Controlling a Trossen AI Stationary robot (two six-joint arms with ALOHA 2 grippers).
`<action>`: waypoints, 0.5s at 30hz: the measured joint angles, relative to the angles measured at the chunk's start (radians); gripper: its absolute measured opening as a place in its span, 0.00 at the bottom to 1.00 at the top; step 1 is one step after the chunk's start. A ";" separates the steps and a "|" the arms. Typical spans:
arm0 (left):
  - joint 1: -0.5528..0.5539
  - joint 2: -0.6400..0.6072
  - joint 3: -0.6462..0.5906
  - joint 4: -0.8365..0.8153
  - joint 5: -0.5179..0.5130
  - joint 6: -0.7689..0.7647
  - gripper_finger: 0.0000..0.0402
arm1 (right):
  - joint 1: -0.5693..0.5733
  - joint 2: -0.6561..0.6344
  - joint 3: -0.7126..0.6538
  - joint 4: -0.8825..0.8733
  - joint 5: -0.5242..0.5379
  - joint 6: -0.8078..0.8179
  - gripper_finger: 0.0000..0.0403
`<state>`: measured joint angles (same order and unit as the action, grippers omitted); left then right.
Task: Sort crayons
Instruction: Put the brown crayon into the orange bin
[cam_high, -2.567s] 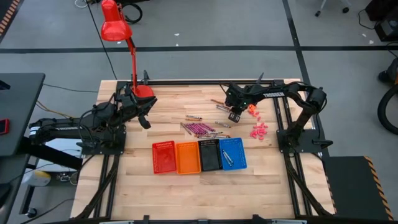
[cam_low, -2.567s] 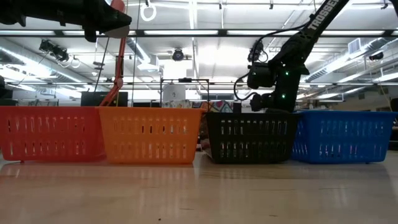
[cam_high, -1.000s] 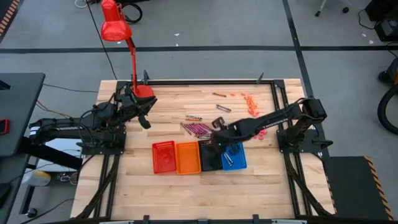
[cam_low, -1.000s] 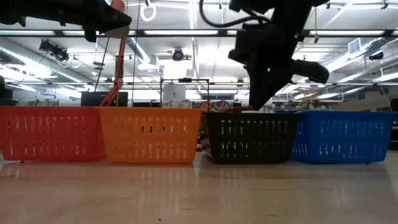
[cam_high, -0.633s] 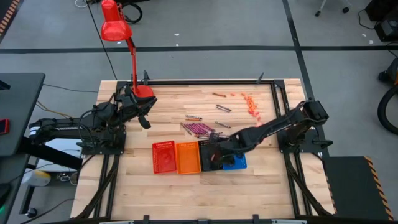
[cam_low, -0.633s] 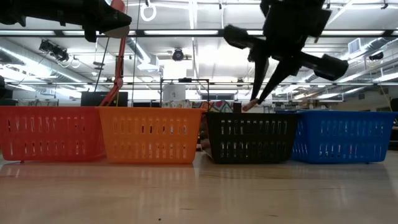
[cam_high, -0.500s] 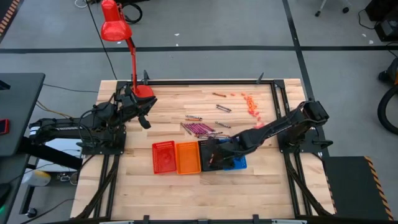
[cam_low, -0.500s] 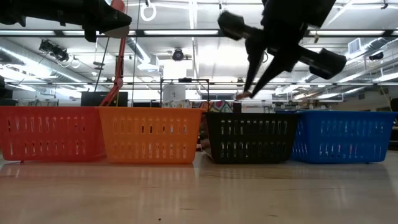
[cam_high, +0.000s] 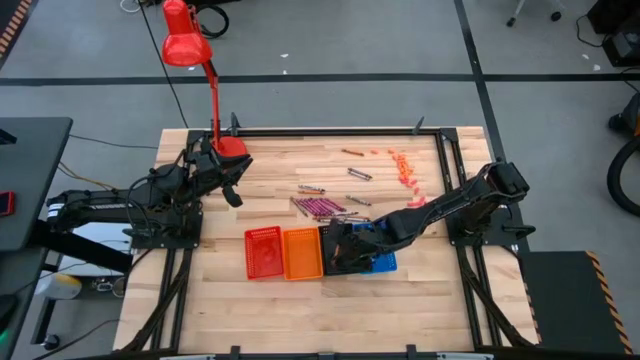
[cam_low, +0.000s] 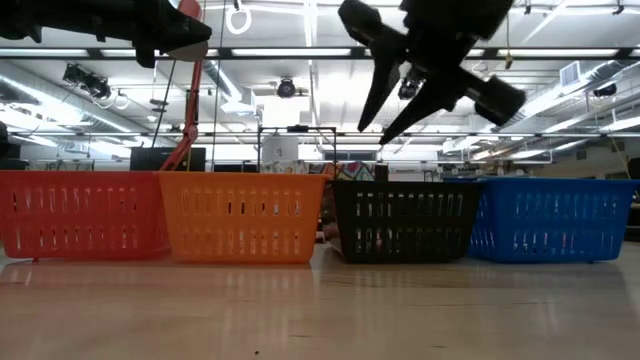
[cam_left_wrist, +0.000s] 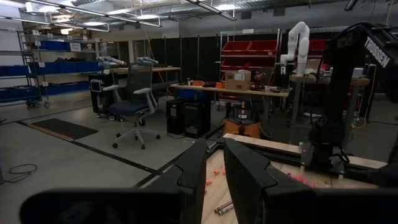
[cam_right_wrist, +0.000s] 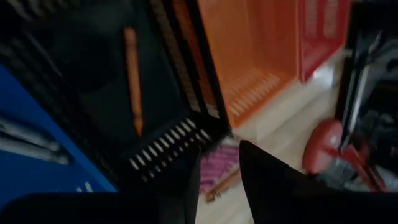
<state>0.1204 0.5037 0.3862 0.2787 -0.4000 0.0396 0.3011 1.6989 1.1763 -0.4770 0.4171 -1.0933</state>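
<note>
My right gripper (cam_low: 374, 133) hangs open above the black basket (cam_low: 400, 220), fingers slanting down, nothing between them. In the right wrist view an orange-brown crayon (cam_right_wrist: 132, 81) lies flat on that basket's floor, and grey crayons (cam_right_wrist: 25, 142) lie in the blue basket (cam_high: 386, 263). Loose crayons lie on the table behind the baskets: a magenta bunch (cam_high: 318, 207), grey ones (cam_high: 358, 174), a brown one (cam_high: 352, 152) and orange bits (cam_high: 402, 168). My left gripper (cam_high: 235, 194) waits at the far left by the lamp's base, its fingers (cam_left_wrist: 194, 171) a little apart and empty.
The red basket (cam_high: 263, 252), orange basket (cam_high: 301, 254), black basket and blue basket stand side by side in a row near the table's middle. A red desk lamp (cam_high: 185, 45) rises from the far left corner. Bare wood lies in front of the baskets.
My right gripper has moved toward the table's near side, from the loose crayons behind the baskets to above the black basket, rolling its wrist as it went. It has opened, and the crayon that showed at its fingertips is gone from them.
</note>
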 joint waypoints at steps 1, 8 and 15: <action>0.000 0.000 0.000 0.000 0.000 0.000 0.17 | -0.013 0.000 0.000 -0.002 0.000 0.001 0.29; 0.000 0.000 0.000 0.000 0.000 0.000 0.17 | -0.145 0.000 0.000 -0.002 -0.061 0.170 0.27; 0.000 0.000 0.000 0.000 0.000 0.000 0.17 | -0.339 0.000 0.000 -0.095 -0.103 0.623 0.27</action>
<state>0.1207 0.5036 0.3862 0.2787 -0.4000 0.0398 -0.0379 1.6989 1.1763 -0.5723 0.3138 -0.4700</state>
